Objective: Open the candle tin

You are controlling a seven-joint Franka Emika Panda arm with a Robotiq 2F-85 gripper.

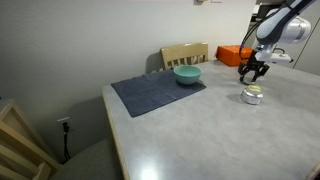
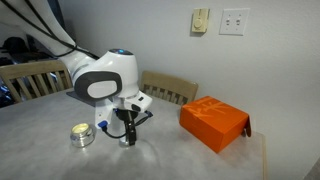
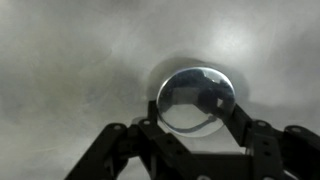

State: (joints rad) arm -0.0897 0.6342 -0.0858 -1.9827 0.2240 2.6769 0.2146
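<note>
The candle tin [image 2: 82, 134] stands open on the grey table, a low silvery round tin with pale wax showing; it also shows in an exterior view [image 1: 253, 95]. Its domed shiny lid [image 3: 195, 92] lies between my gripper's [image 3: 197, 112] two black fingers, which touch its rim on both sides. In both exterior views the gripper [image 2: 127, 133] [image 1: 252, 70] is low over the table, a short way beside the tin, with the lid at or just above the table top.
An orange rectangular box [image 2: 213, 122] [image 1: 233, 53] lies on the table near the gripper. A teal bowl [image 1: 187, 74] sits on a dark mat [image 1: 155, 93]. Wooden chairs [image 1: 185, 54] stand at the table's far edge.
</note>
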